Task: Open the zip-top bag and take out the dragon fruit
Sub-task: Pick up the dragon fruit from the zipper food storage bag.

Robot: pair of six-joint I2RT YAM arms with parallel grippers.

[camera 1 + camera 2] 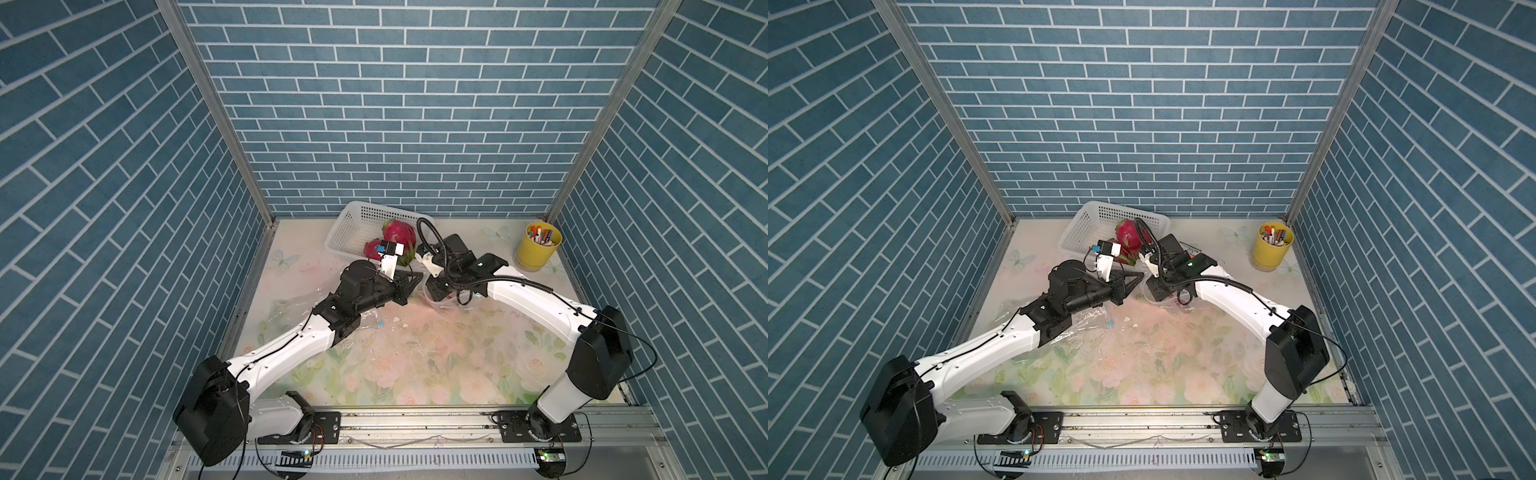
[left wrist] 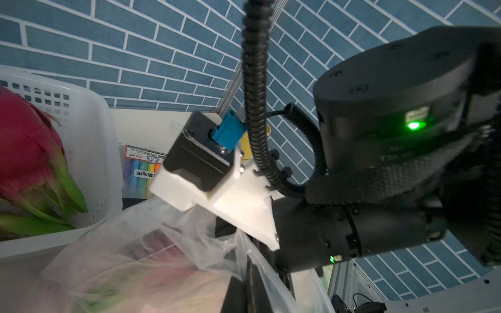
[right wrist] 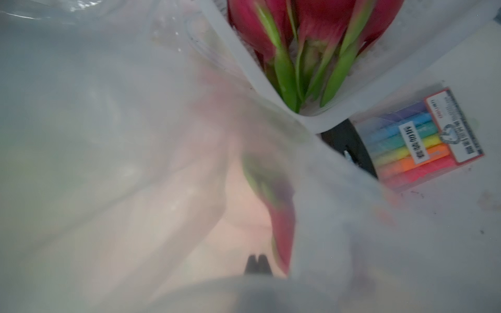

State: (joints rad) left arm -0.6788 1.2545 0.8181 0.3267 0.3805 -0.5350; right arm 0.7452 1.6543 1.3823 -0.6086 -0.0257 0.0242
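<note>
Near the left edge of the table [image 1: 415,365], a crumpled sheet of clear glossy film [image 1: 291,307] lies flat on the floral pink-and-green cover, partly under the left forearm. At the far edge, left of the middle, a white rectangular basket [image 1: 357,216] of perforated plastic holds two spare fruits [image 1: 395,232], magenta-skinned with pointed green scales.

Just in front of the basket's near right corner, the black left gripper [image 1: 413,279] has its jaws closed. In the left wrist view film rises against its fingers, but whether any is pinched cannot be told. Against it stands the translucent, milky, soft plastic zip-top bag [image 2: 162,257], bunched into loose wrinkles and folds. Inside, the dragon fruit [image 3: 282,225] shows as a blurred patch of deep pink with a green-tipped scale, veiled by film.

The right gripper [image 3: 257,263] points down into the bag. Its two dark fingertips are pressed together just beside the fruit, and whether they catch any film cannot be told. Behind the bag lies a flat clear pack of rainbow-coloured markers [image 3: 417,141]. In the far right corner stands a yellow cylindrical tin [image 1: 539,249] full of pens.
</note>
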